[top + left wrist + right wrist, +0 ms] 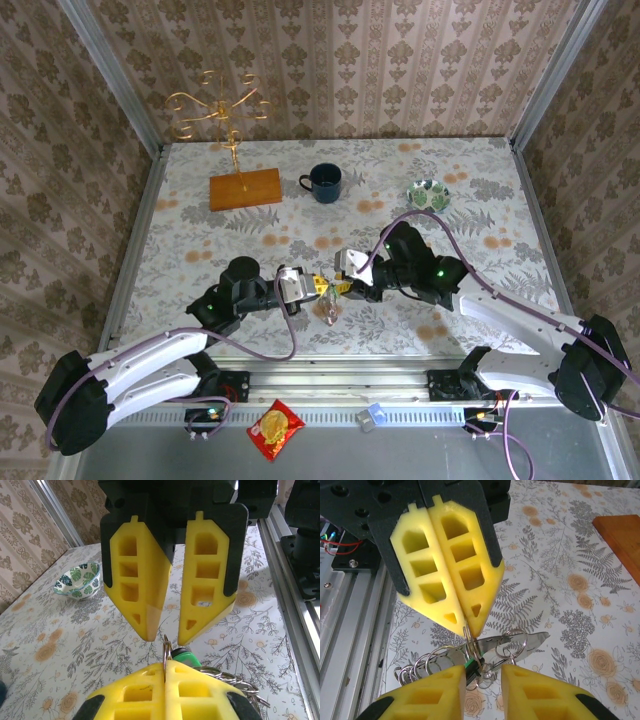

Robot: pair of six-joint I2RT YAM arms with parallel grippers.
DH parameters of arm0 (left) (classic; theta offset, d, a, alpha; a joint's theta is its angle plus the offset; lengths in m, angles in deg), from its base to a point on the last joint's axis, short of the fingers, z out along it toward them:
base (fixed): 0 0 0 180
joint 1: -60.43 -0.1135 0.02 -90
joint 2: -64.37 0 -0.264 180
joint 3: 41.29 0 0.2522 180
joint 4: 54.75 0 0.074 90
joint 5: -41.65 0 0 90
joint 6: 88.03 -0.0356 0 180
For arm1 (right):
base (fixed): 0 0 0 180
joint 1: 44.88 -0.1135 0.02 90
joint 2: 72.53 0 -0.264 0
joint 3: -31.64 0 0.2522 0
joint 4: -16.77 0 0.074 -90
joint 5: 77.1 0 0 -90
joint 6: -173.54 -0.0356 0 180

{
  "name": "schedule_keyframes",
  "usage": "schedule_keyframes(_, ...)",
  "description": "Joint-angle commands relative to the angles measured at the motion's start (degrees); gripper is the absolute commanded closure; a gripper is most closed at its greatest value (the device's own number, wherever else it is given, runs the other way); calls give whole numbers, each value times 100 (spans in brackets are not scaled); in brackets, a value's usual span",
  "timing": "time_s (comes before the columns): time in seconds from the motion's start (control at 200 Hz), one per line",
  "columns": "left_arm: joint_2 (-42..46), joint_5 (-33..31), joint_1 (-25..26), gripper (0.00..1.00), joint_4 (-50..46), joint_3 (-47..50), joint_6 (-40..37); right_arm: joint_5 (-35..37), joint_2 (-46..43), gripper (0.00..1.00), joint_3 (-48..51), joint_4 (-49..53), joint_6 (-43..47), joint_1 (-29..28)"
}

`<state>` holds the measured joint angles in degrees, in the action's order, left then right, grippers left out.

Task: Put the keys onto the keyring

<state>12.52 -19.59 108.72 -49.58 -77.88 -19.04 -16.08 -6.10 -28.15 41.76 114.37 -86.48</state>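
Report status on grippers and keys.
Left fingers shut on keyring. Right fingers open at green key. Mug, bowl far back, nothing blocking.

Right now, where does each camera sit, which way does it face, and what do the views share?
Top: above and behind the bases, looking down on the table; both arms show, left gripper facing right gripper.
Left wrist: on the left arm, facing right toward the bowl; left gripper at the bottom, shut on a ring.
Right wrist: on the right arm, facing left toward the board; right gripper at the bottom, open.
Shared: each wrist view sees the other gripper opposite, keys between.
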Motion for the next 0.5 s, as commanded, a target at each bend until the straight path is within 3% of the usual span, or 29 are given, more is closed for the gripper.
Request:
schedule_keyframes(0.0, 48, 166, 2, 100, 261, -86, 49, -178, 62, 78, -223, -90, 35, 1)
schedule_keyframes(0.31, 84, 175, 4, 100, 211, -99, 6, 74, 132, 99, -338, 343, 236, 6)
schedule_keyframes(0.495, 112, 164, 6, 100, 267, -81, -17, 300, 235, 100, -329, 467, 337, 13)
